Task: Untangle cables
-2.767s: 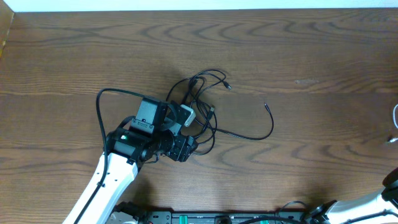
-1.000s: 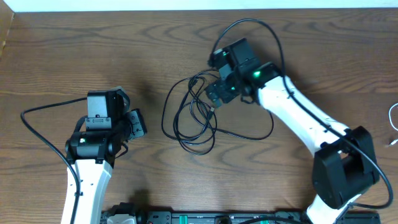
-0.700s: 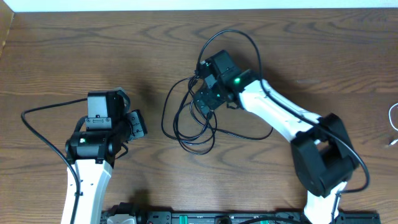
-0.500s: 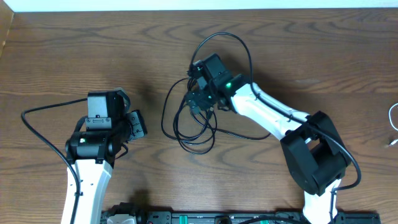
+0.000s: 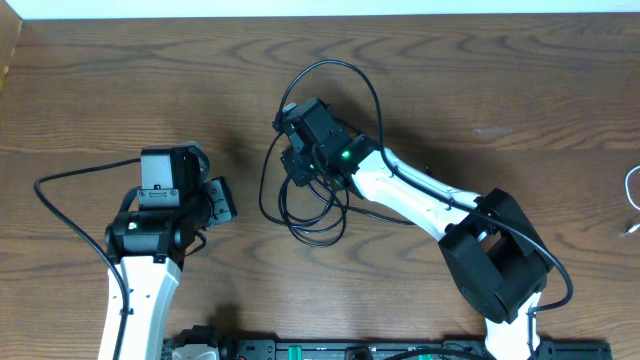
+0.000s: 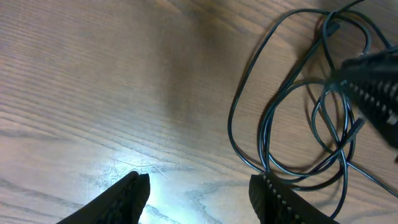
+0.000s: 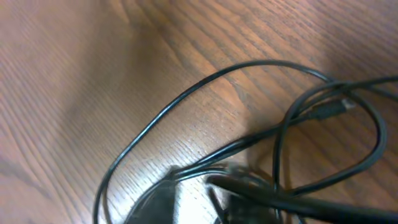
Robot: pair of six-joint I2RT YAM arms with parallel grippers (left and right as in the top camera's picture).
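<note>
on the table (image 5: 520, 90) the cables (image 5: 312, 232) lie in one knotted heap, so most work looks left. the left gripper (image 6: 198, 186) is partly open and empty near them; the right gripper (image 5: 297, 163) is over their top edge, but whether it holds one cannot be told. only the right wrist view shows a plug (image 7: 333, 110) up close.

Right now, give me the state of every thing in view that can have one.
black cables: tangled in overlapping loops, lying flat on the table.
white cable: apart from the others at the table's right edge, mostly out of view.
left gripper: open, empty, off to the left of the black cables.
right gripper: low over the upper part of the black cables; open or shut cannot be told.
</note>
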